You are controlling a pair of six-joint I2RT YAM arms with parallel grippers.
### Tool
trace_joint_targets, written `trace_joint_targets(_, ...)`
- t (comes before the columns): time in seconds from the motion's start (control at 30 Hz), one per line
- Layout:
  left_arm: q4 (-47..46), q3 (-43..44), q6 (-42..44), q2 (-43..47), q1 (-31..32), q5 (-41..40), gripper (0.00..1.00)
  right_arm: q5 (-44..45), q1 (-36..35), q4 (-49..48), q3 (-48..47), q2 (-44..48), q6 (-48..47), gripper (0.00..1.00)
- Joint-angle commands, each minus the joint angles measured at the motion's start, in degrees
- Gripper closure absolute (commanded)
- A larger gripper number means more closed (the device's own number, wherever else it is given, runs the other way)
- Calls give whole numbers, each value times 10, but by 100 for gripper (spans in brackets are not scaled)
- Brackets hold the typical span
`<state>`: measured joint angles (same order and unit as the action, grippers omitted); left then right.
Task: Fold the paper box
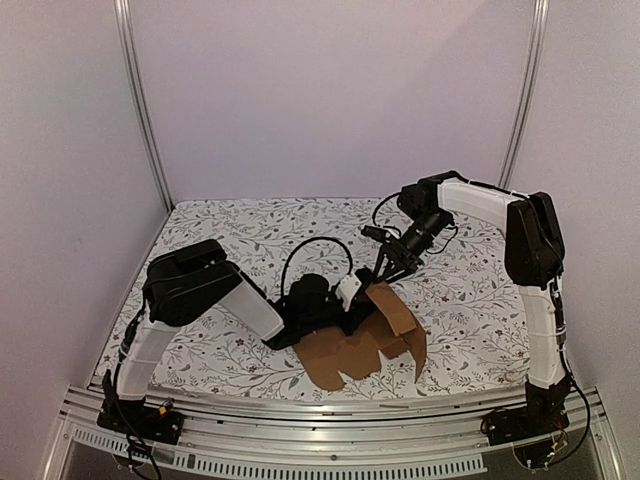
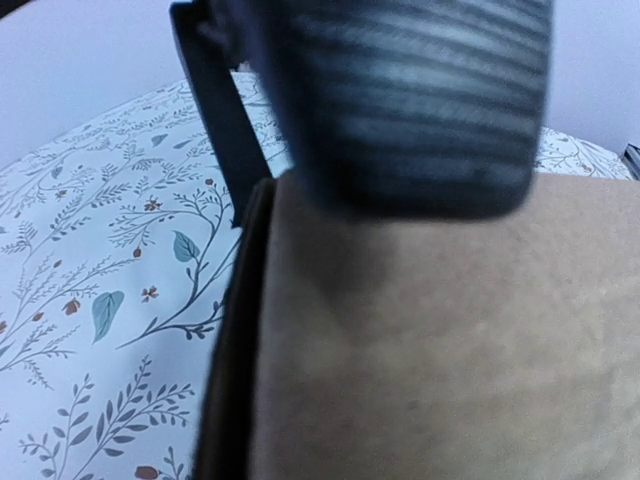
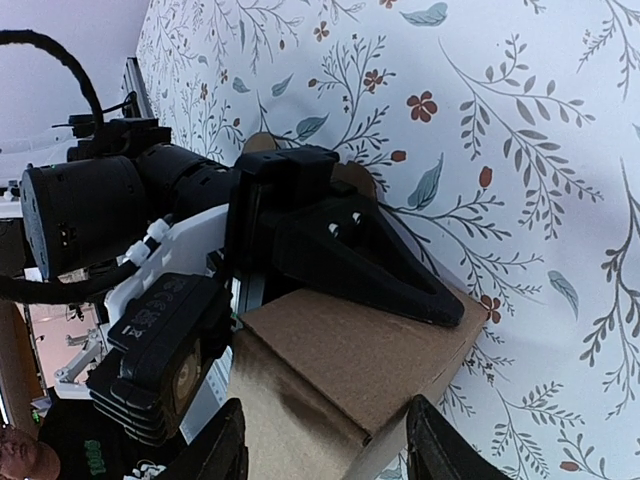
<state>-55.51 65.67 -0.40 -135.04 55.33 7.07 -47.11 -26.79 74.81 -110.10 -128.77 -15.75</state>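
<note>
Left gripper point(image 1: 358, 305) pinches the raised panel of the paper box point(image 1: 350, 352); right gripper point(image 3: 325, 455), jaws wide, straddles the panel's fold from above.

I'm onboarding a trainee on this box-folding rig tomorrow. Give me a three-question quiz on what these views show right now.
1. Fill in: the jaws of the right gripper stand ____.
2. Whose finger rests on the raised panel of the box? A) left gripper B) right gripper C) neither
3. True or false: the box lies completely flat.
Key: 1 open; 2 A; 3 false.
</note>
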Motion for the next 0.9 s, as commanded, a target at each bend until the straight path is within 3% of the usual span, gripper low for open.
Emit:
trace_joint_targets(0.0, -38, -18, -16, 7, 3, 11, 74, -1, -2, 12, -10, -14, -12, 48)
trace_joint_targets(0.33, -45, -13, -27, 5, 2, 8, 80, 4, -1, 16, -8, -14, -12, 48)
trace_joint_targets(0.53, -60, -16, -49, 1, -2, -13, 100, 18, -2, 27, -7, -10, -13, 45)
trace_joint_targets(0.87, -70, -48, -93, 16, -3, -68, 100, 21, 31, 62, 15, 29, -38, 40)
